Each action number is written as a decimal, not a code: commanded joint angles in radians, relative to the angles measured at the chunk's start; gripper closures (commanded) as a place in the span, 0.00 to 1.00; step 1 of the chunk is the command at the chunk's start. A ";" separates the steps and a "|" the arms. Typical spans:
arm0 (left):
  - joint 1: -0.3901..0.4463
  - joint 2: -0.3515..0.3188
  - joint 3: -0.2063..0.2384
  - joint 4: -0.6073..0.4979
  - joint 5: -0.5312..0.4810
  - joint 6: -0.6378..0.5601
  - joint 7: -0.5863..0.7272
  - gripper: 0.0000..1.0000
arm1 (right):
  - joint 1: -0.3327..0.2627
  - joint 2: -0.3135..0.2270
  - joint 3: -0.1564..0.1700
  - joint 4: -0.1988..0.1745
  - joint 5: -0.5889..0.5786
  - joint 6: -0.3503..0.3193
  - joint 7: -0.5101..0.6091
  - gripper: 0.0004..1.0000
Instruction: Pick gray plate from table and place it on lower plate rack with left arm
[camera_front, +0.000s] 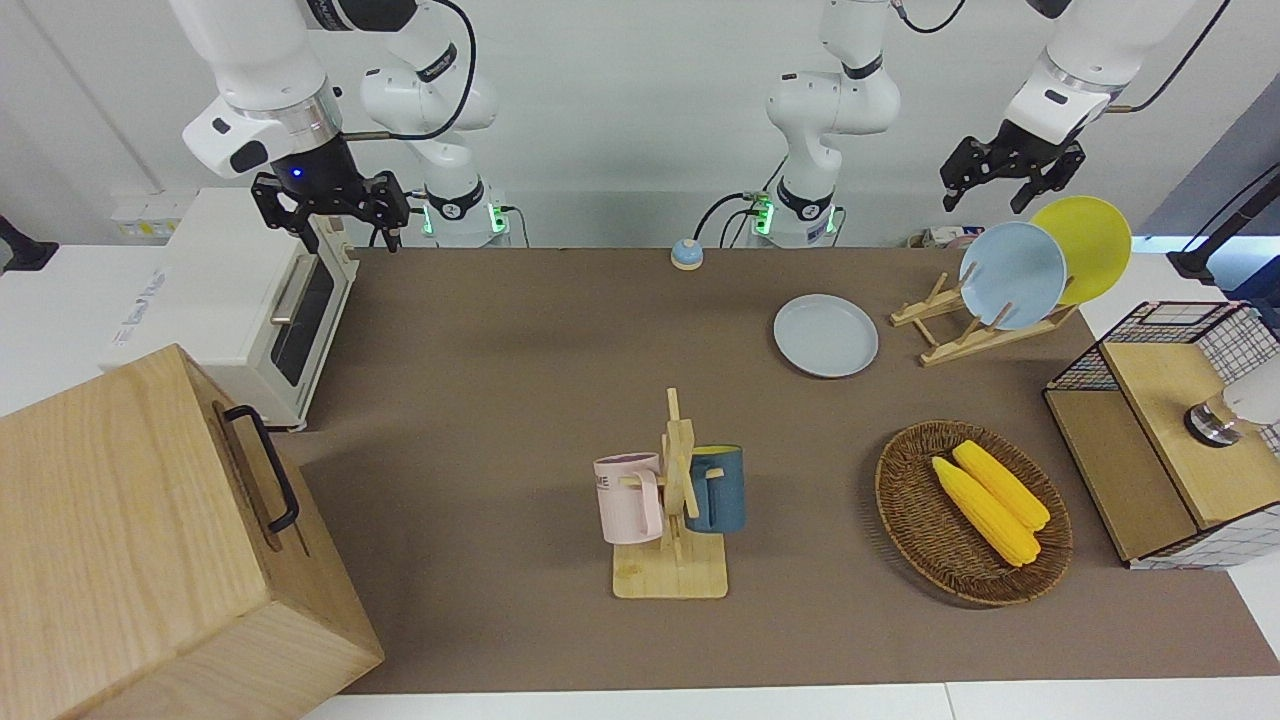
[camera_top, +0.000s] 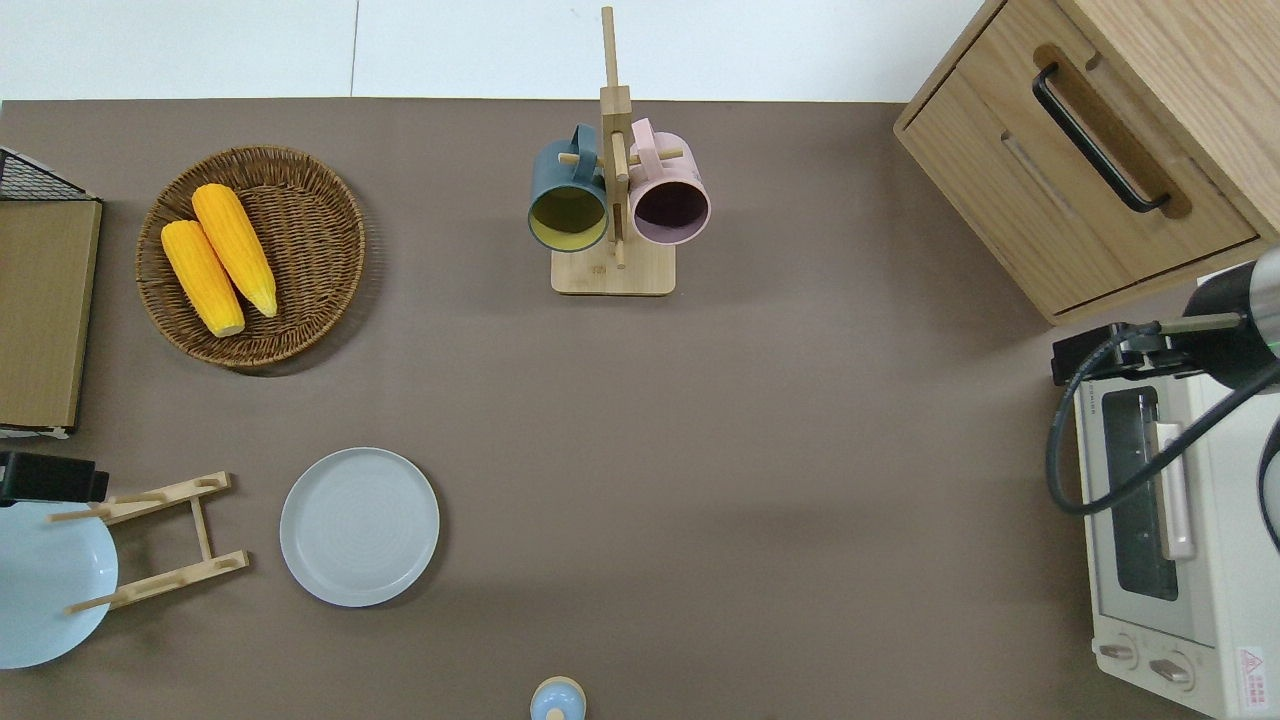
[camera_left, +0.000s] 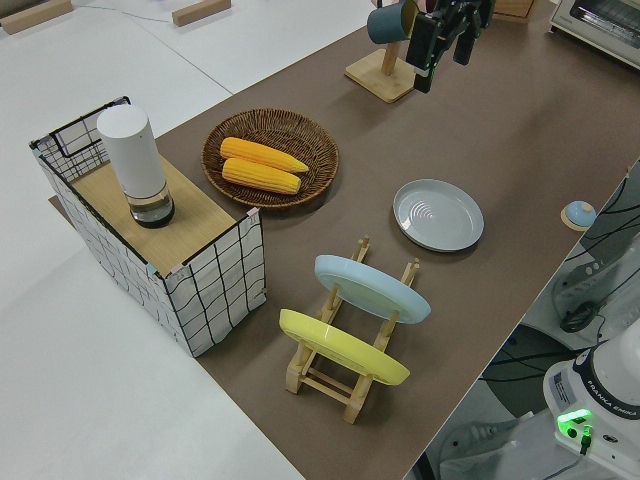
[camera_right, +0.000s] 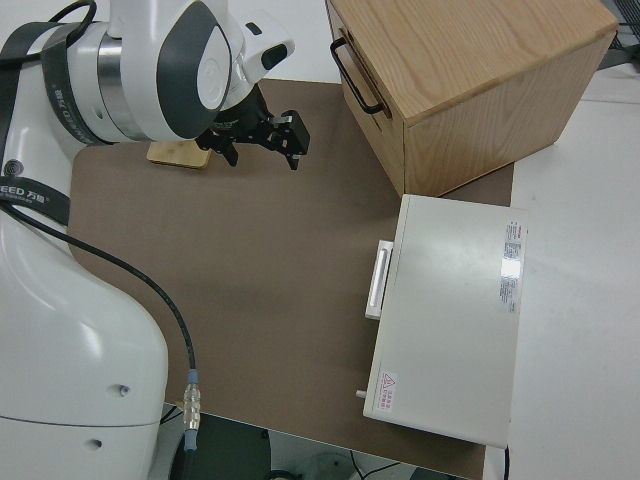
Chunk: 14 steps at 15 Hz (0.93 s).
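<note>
- Centrally, the gray plate (camera_front: 826, 335): round, pale gray, with a shallow raised rim, lying flat on the brown table mat (camera_top: 700, 480), untouched.
- Lower plate rack (camera_front: 975, 325): light wood, just beside the plate toward the left arm's end of the table; it carries a light blue plate (camera_front: 1012, 275) and a yellow plate (camera_front: 1085, 247), both tilted.
- Left gripper (camera_front: 990, 185): raised over the rack's end of the table, fingers spread and empty; the gray plate lies below the fingertips, toward the table's middle.
- Bare mat surrounds the plate on its remaining sides; a wicker basket (camera_front: 905, 500) of corn lies farther from the robots.
- Right arm: parked, fingers released.
</note>
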 joint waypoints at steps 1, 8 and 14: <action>-0.004 -0.008 0.031 0.005 0.020 -0.016 -0.003 0.00 | 0.007 0.000 -0.006 0.006 0.003 -0.001 0.004 0.02; 0.000 -0.008 0.038 0.002 0.017 -0.016 -0.006 0.00 | 0.007 0.000 -0.006 0.006 0.003 -0.001 0.004 0.02; -0.003 -0.008 0.036 -0.003 0.011 -0.024 -0.015 0.00 | 0.007 0.000 -0.006 0.006 0.003 -0.001 0.004 0.02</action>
